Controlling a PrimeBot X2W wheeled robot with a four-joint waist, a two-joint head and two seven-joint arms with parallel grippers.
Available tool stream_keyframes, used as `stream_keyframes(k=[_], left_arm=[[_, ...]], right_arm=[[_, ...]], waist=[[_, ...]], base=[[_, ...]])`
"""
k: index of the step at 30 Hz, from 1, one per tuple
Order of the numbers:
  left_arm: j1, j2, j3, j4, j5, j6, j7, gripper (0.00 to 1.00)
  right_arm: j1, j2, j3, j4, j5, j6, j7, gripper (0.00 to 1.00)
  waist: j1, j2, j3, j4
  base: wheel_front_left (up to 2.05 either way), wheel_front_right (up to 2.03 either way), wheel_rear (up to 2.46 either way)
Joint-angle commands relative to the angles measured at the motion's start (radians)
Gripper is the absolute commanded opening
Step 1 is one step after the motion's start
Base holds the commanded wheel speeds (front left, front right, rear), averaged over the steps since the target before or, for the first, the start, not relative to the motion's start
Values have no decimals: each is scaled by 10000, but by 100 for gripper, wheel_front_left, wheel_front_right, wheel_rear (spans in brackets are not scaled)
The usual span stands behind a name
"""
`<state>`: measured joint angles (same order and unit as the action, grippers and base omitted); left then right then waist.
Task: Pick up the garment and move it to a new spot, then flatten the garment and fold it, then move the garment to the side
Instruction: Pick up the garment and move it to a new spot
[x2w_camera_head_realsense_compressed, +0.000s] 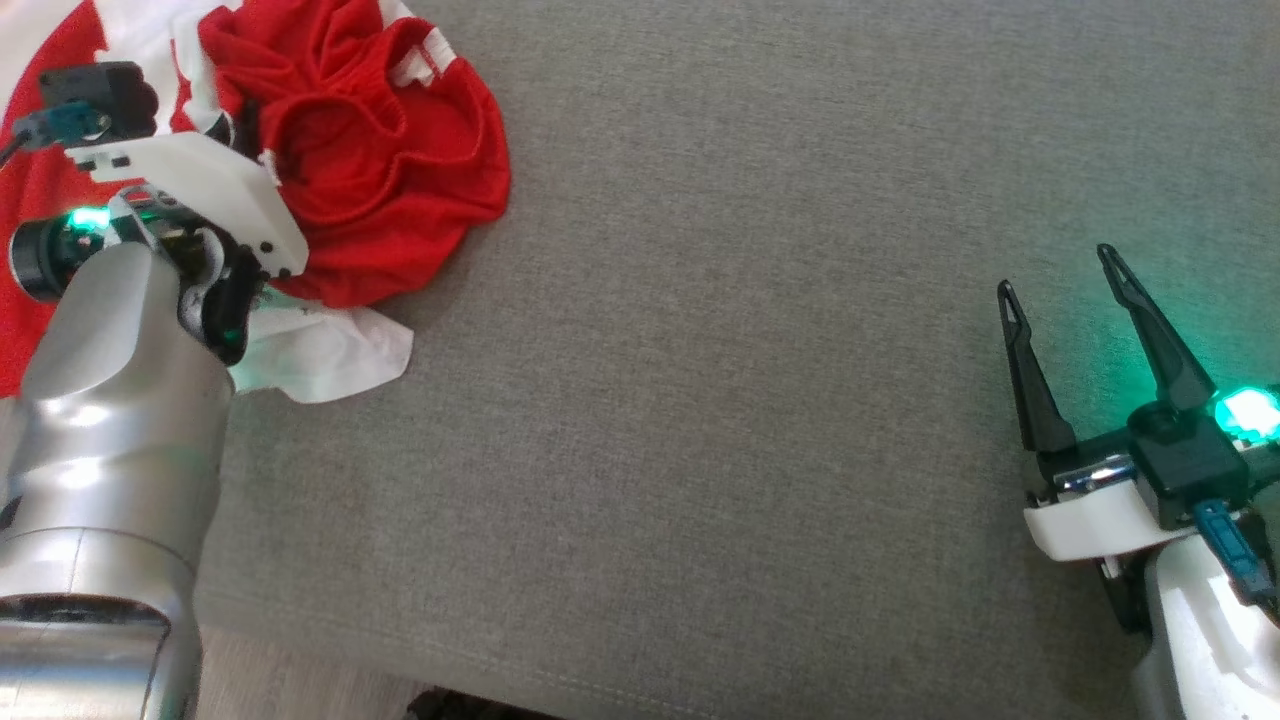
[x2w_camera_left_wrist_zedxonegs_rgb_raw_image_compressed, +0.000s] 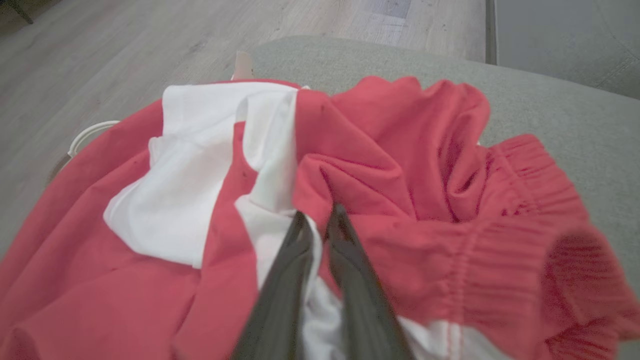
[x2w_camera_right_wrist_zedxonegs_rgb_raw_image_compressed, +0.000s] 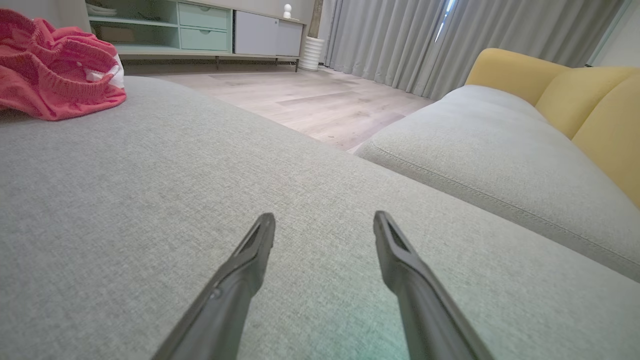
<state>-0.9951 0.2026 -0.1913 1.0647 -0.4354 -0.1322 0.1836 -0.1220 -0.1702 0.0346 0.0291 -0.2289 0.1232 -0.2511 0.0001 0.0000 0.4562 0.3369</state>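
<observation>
At the near right, the right pincer (x2w_camera_head_realsense_compressed: 1055, 270) is held low over the grey cushion (x2w_camera_head_realsense_compressed: 700, 420). Its two dark fingers are spread wide, and nothing is gripped between them. A green glow is cast on the fabric beside it. At the near left, the silver forearm (x2w_camera_head_realsense_compressed: 110, 420) of the left arm is seen reaching away toward the far left part of the cushion.

There the garment (x2w_camera_head_realsense_compressed: 380, 170), red with white panels, is lying in a crumpled heap. A ribbed elastic band is bunched on its right side, and a white flap is spread out at its near edge. The left pincer (x2w_camera_left_wrist_zedxonegs_rgb_raw_image_compressed: 320, 214) is pushed into this heap. Its fingers are drawn almost together, and a fold of the cloth is pinched between them.

Beyond the cushion, a wooden floor (x2w_camera_right_wrist_zedxonegs_rgb_raw_image_compressed: 300, 100) is seen. A second grey seat (x2w_camera_right_wrist_zedxonegs_rgb_raw_image_compressed: 500, 150) with a yellow back is placed to the right. A low cabinet (x2w_camera_right_wrist_zedxonegs_rgb_raw_image_compressed: 200, 25) and grey curtains (x2w_camera_right_wrist_zedxonegs_rgb_raw_image_compressed: 390, 40) are set against the far wall.
</observation>
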Motion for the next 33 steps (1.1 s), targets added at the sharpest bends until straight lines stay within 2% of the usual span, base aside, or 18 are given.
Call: stream_keyframes(k=[1,9,12,15,24,29,33], left_arm=[[-101,630,136,-244,-100,18,-188,0],[-343,1383,-756,-932,-782,17,-1765,0],[-261,1956,-1030,-1714,-1266,16,-2459,0],[-19,2383,-1176,-2567,-1666,16,-2710,0],[447,3345,-1542,-5842,-1835,98,-2142,0],[481,3398,-1716,-7802,-1812,401,-1423,0],[366,3068,-1939,-8897,-1976,519,-963,0]], right_arm=[[-164,-2,239,-358,-60,75,-107,100],[-261,464,443,-113,75,75,-107,100],[-172,858,574,88,283,75,-107,100],[-36,1062,584,186,419,75,-107,100],[291,1194,604,222,1148,75,-107,100],[451,1197,685,259,1642,75,-107,100],[434,1198,767,276,1902,75,-107,100]], waist=[[-1,0,10,-58],[-1,0,-806,-573],[-1,0,-1779,-1232],[-1,0,-2471,-1786],[-1,0,-3684,-3589],[-1,0,-3976,-4605],[-1,0,-4062,-5342]], base=[[0,0,0],[0,0,0],[0,0,0],[0,0,0],[0,0,0],[0,0,0],[0,0,0]])
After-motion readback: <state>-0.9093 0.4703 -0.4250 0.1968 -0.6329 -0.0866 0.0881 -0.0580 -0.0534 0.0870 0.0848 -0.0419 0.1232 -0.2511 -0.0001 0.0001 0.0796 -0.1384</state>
